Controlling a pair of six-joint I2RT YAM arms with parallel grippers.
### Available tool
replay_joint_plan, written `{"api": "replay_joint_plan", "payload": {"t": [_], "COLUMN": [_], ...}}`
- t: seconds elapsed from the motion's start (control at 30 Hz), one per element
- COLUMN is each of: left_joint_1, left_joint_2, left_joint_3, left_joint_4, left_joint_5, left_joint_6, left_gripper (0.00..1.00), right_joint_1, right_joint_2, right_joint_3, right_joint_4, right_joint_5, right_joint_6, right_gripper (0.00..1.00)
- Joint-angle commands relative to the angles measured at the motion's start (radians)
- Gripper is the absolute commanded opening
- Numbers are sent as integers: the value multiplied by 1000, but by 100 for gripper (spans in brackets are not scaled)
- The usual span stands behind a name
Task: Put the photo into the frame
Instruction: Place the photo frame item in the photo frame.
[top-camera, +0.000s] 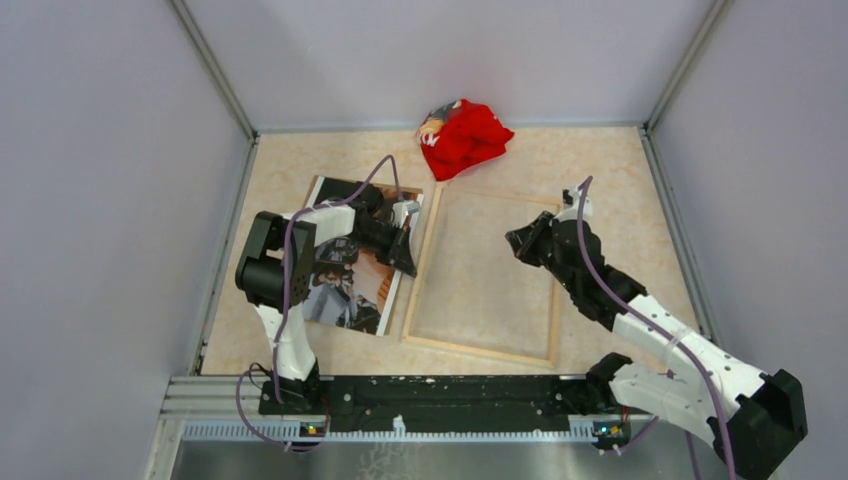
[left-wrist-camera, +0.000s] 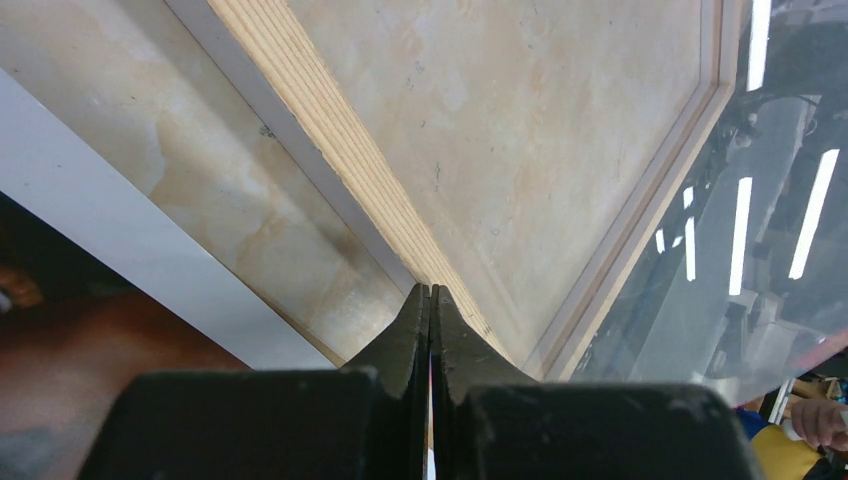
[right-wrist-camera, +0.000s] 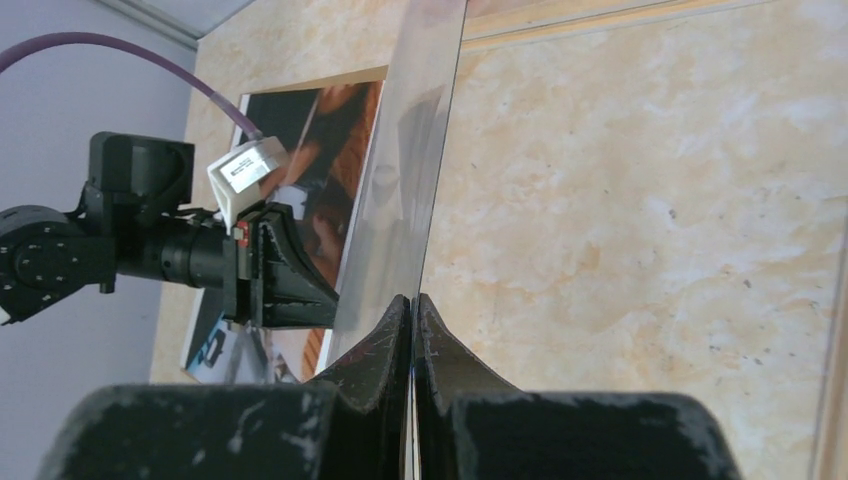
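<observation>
The frame (top-camera: 481, 350) lies flat mid-table, pale wood rails up (left-wrist-camera: 320, 130). The photo (top-camera: 345, 292) lies picture-up just left of it, partly under my left arm, and shows in the right wrist view too (right-wrist-camera: 330, 130). A clear pane (right-wrist-camera: 410, 150) stands tilted over the frame, edge-on, with my right gripper (right-wrist-camera: 412, 298) shut on its near edge; it glints with reflections in the left wrist view (left-wrist-camera: 760, 200). My left gripper (left-wrist-camera: 432, 290) is shut, its tips by the frame's left rail (top-camera: 411, 264). Whether it pinches the pane I cannot tell.
A crumpled red cloth (top-camera: 465, 138) lies at the back, just beyond the frame's far corner. Grey enclosure walls (top-camera: 120, 200) close in the table on three sides. A black mounting rail (top-camera: 440, 390) runs along the near edge.
</observation>
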Motion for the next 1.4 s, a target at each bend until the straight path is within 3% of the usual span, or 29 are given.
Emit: {"api": "replay_joint_plan", "payload": {"t": [0.0, 0.7, 1.37], "left_joint_1": [-18, -18, -18], "left_joint_2": [2, -12, -19], "left_joint_3": [24, 26, 17], "left_joint_4": [-5, -11, -11], "left_joint_5": [34, 21, 20], "left_joint_6": [10, 8, 11], "left_gripper": [0, 0, 0], "right_joint_1": [6, -22, -96], "right_joint_2": [-44, -47, 57], "right_joint_3": [44, 37, 15], "right_joint_4": [-93, -168, -244], "right_joint_5": [56, 88, 21], "right_joint_6": [-62, -147, -33], "right_gripper": [0, 0, 0]}}
